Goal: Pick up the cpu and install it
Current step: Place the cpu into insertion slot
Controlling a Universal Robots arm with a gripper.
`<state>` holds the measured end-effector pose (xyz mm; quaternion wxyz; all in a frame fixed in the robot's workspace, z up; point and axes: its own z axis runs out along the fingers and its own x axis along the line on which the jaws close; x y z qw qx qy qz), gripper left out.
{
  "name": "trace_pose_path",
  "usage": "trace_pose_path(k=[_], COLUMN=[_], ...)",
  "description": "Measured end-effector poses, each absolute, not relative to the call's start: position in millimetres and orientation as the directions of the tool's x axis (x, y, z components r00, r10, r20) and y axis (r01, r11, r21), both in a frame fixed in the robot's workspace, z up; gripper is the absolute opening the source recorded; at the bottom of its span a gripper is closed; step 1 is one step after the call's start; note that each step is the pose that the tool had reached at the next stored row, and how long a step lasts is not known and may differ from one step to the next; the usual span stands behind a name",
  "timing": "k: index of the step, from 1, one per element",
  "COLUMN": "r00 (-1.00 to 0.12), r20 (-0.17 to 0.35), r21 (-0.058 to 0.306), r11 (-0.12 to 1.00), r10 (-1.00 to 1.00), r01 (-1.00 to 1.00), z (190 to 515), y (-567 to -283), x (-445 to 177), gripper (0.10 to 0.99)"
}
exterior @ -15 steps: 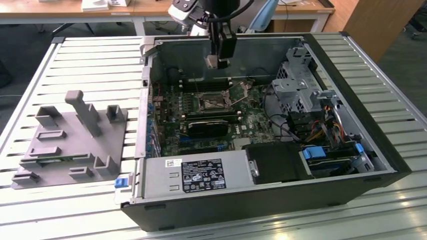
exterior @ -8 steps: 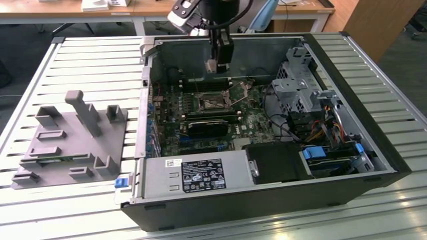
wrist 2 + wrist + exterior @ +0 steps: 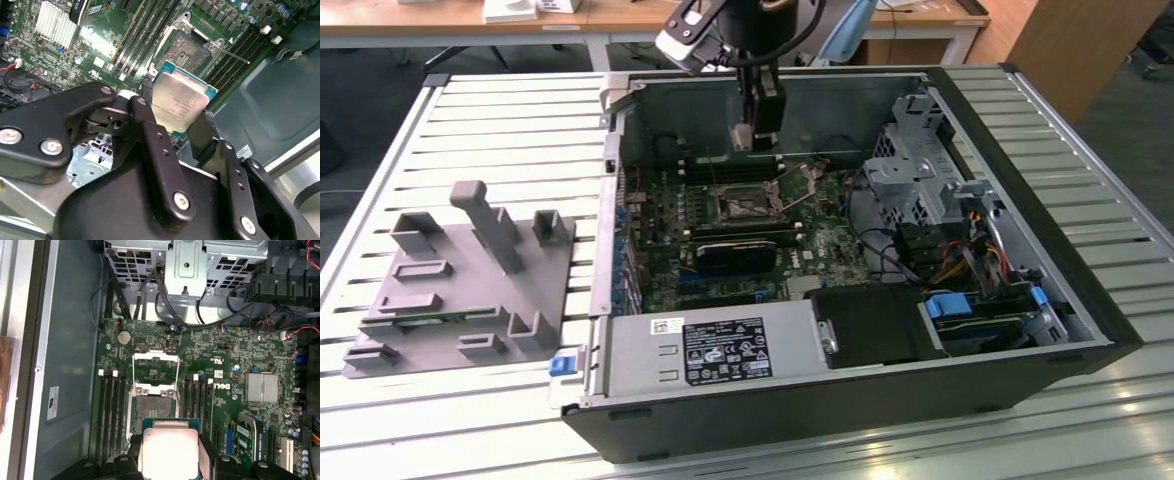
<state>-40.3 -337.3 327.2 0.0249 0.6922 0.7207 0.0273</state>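
Note:
The cpu (image 3: 180, 102), a flat square chip with a silvery top and a pale border, is held by its edges between my gripper's (image 3: 174, 114) black fingers (image 3: 201, 136). In the first wrist view the cpu (image 3: 169, 446) hangs in the gripper (image 3: 169, 456) just beside the open motherboard socket (image 3: 154, 409), whose metal frame (image 3: 156, 365) is flipped up. The socket (image 3: 192, 50) lies bare below the chip, apart from it. In the exterior view the gripper (image 3: 754, 135) hangs inside the open computer case, above and behind the socket (image 3: 750, 207).
A grey tray (image 3: 460, 280) with upright posts sits on the slatted table at the exterior view's left. Inside the case are memory slots (image 3: 112, 405) flanking the socket, a finned heatsink (image 3: 261, 387), a drive cage (image 3: 921, 160) with cables (image 3: 961, 250) and a power supply (image 3: 720, 350).

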Motion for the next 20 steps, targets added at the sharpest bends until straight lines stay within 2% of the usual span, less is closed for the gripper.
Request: trace_pose_path(k=[20], r00=[-0.04], r20=[0.002], r21=[0.074], r11=[0.04], r10=[0.999], r01=[0.996], z=[319.5], y=[-337.3], x=[-40.3], gripper=[0.529])
